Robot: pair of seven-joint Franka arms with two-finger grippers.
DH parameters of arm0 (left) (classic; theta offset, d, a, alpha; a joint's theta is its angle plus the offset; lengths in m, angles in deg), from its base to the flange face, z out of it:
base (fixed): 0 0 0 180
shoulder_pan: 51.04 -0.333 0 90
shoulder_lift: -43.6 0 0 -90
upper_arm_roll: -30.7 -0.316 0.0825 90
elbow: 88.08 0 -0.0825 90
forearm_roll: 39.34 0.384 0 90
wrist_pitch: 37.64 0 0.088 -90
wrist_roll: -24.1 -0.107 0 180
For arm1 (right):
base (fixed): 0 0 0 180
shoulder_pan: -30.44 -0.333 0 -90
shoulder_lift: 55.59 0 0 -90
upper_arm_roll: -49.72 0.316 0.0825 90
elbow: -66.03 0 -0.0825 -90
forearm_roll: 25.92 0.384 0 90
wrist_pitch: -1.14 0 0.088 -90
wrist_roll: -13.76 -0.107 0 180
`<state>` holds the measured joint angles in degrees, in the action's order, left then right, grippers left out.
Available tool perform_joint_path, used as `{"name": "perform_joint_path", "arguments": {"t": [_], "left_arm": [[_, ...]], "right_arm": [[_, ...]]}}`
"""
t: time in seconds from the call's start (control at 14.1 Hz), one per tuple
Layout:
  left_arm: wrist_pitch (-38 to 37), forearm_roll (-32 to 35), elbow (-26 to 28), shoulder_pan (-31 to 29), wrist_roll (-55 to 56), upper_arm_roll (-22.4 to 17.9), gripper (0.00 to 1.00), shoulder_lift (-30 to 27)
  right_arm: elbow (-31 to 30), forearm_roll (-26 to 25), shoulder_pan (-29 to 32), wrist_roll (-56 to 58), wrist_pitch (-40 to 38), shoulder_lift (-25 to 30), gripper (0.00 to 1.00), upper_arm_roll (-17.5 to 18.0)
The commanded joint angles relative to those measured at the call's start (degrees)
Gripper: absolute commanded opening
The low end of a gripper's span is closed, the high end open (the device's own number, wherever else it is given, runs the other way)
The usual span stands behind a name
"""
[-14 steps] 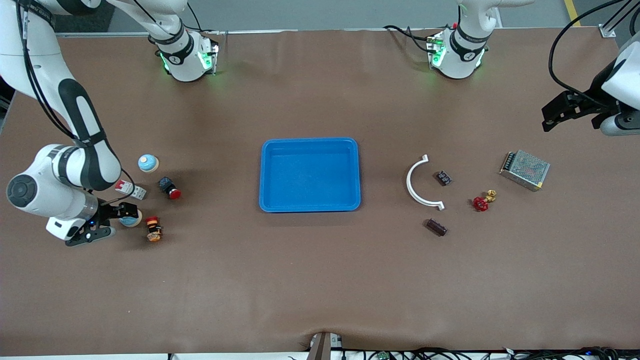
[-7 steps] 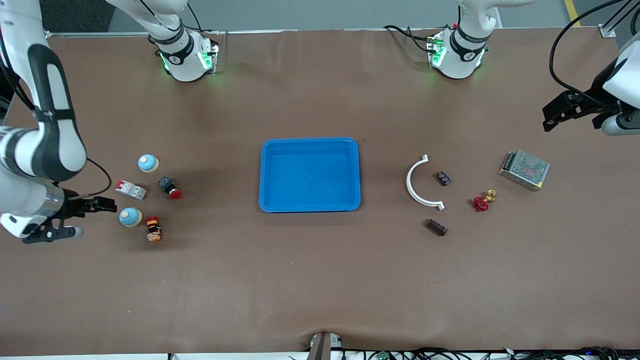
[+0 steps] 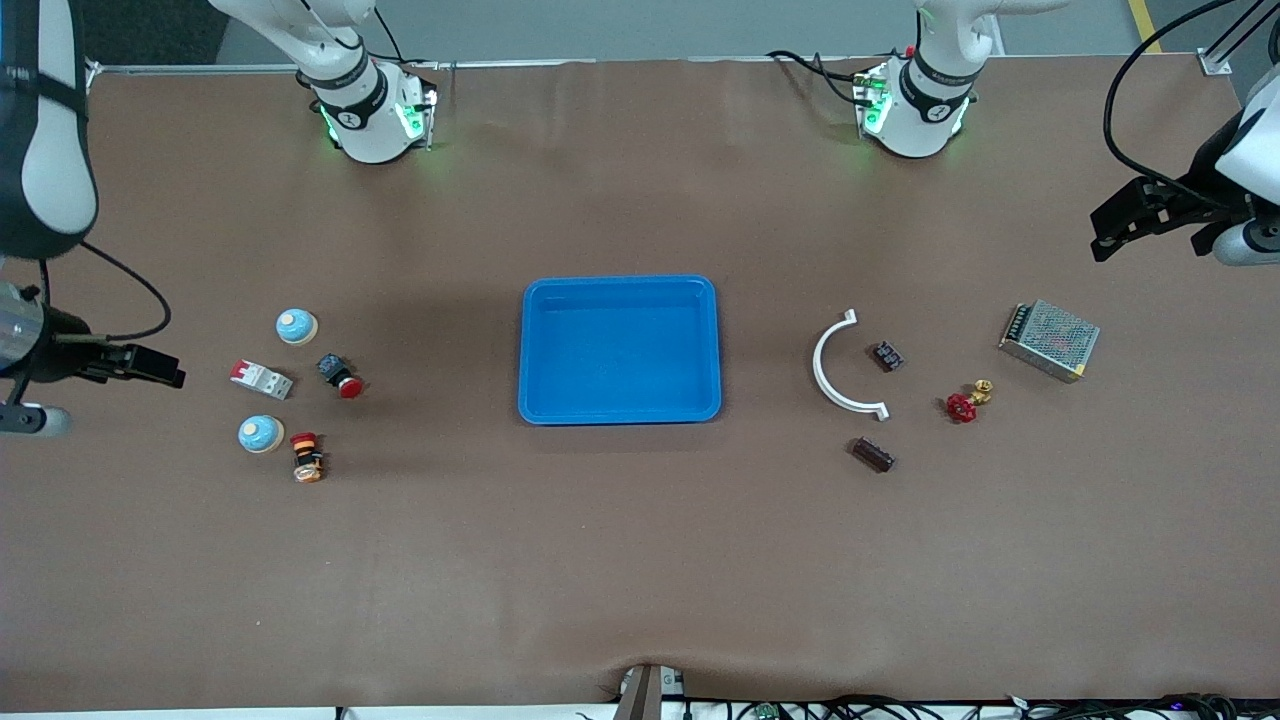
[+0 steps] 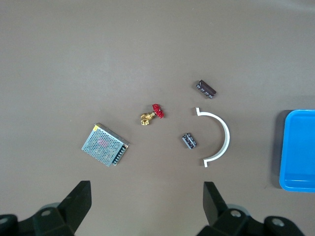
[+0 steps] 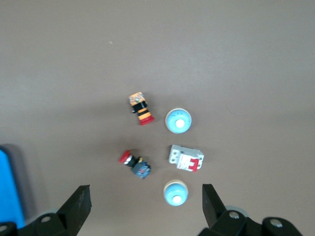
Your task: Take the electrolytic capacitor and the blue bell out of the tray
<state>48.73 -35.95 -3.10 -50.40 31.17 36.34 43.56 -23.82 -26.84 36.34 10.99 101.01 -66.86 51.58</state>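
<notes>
My tray (image 3: pixel 619 349) is empty. Nearest the camera, toward my left arm's end from it, lies the capacitor (image 3: pixel 872 454): small, hard, round, so I'd pinch its sides. Toward my right arm's end sits the light blue bell (image 3: pixel 261 434). Both my jaws are wide open, holding nothing.

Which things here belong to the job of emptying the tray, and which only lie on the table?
Job: tray, electrolytic capacitor, blue bell.

Lying about: second blue bell, circuit breaker, two red push buttons, white curved piece, red valve, metal power supply.
</notes>
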Motion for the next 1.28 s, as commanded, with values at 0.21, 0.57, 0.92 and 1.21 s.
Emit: {"name": "perform_joint_path", "arguments": {"t": [0.21, 0.57, 0.92, 1.21], "left_arm": [[-1.74, -1.02, 0.10, -0.28, -1.00, -0.54, 1.00, -0.93], [-1.74, -0.93, 0.27, -0.11, -1.00, -0.46, 1.00, -0.40], [-2.44, -1.02, 0.27, -0.28, -1.09, -0.46, 1.00, -0.67], [-2.44, -0.93, 0.18, -0.28, -1.00, -0.46, 1.00, -0.75]], "right_arm": [[-1.30, 0.30, -0.63, -2.76, -3.10, 6.60, 1.00, -0.02], [-1.47, 0.56, -0.63, -2.76, -4.34, 7.84, 1.00, -0.02], [-1.56, 0.56, -2.12, -3.72, -4.34, 7.84, 1.00, -0.46], [-1.56, 0.56, -5.18, -4.87, -4.34, 7.93, 1.00, -2.73]]}}
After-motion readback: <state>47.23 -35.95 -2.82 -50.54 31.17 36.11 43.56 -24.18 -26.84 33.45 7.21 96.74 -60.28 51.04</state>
